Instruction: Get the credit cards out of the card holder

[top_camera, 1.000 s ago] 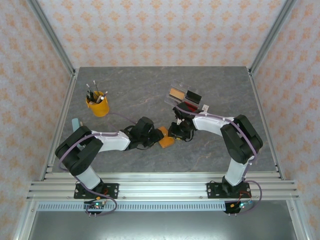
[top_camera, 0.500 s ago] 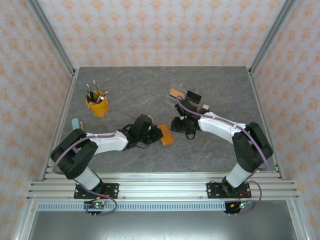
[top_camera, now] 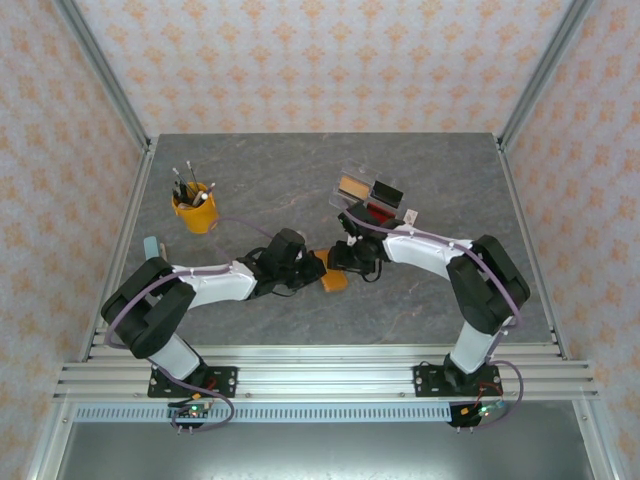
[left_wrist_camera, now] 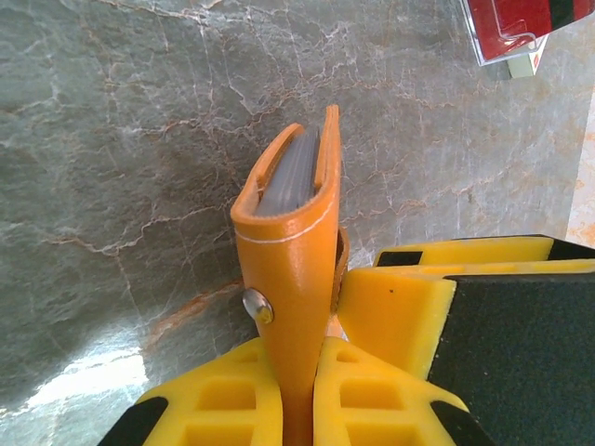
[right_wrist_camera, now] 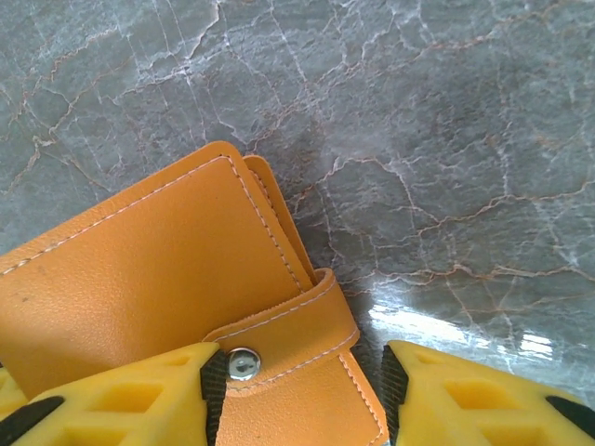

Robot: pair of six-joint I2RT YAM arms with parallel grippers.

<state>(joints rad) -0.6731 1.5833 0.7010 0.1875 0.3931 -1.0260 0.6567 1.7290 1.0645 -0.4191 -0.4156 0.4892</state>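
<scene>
Edgewise, left end effector (left_wrist_camera: 297,376) pinches the orange card holder (left_wrist_camera: 290,246) (strap (right_wrist_camera: 288,321) snapped); right end effector (right_wrist_camera: 297,372) gapes.

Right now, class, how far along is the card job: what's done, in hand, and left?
Done: the left gripper clamps the closed holder. In hand: the right gripper stands open around the snapped tab. Left: unsnap it, open the holder, empty it.
</scene>
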